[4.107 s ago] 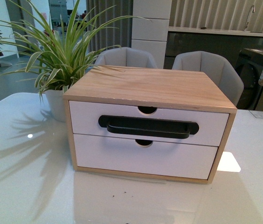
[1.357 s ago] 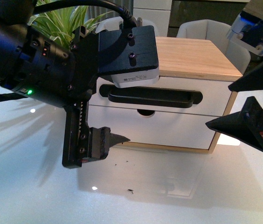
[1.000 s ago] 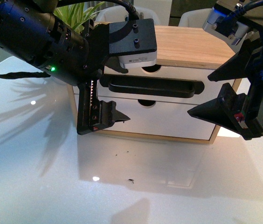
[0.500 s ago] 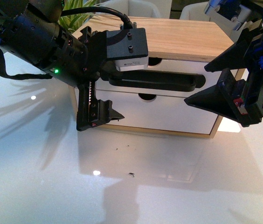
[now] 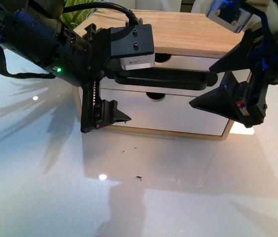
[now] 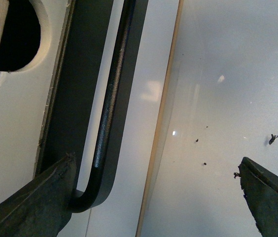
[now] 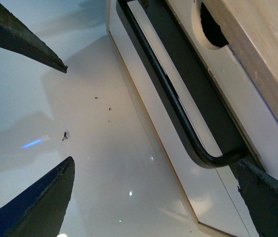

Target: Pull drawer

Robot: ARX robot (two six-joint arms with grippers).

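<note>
**2 open grippers at the ends of the drawer's handle**

A glossy white table point(image 5: 40, 187) carries a light wood 2-drawer cabinet point(image 5: 193, 34), which sits toward its far side, in the middle of the front view. The drawer point(image 5: 191, 62) is the upper of the 2. It has a wide white front, a half-round notch point(image 5: 162, 58) cut in its top edge, and a long black bar handle point(image 5: 168, 79) set in a dark recess across most of its width. It looks shut, its face level with the plain white lower front point(image 5: 178, 116).

The left gripper point(image 5: 121, 96) is spread wide at the handle's left end. In the left wrist view, 1 finger point(image 6: 30, 207) sits at the bar's curved end, though contact cannot be confirmed. The right gripper point(image 5: 202, 88) is likewise spread and grasps nothing. It is at the handle's right end, with 1 finger point(image 7: 272, 197) beside the bend there.

A few dark specks point(image 5: 138, 178) dot the table in front of the cabinet.
</note>
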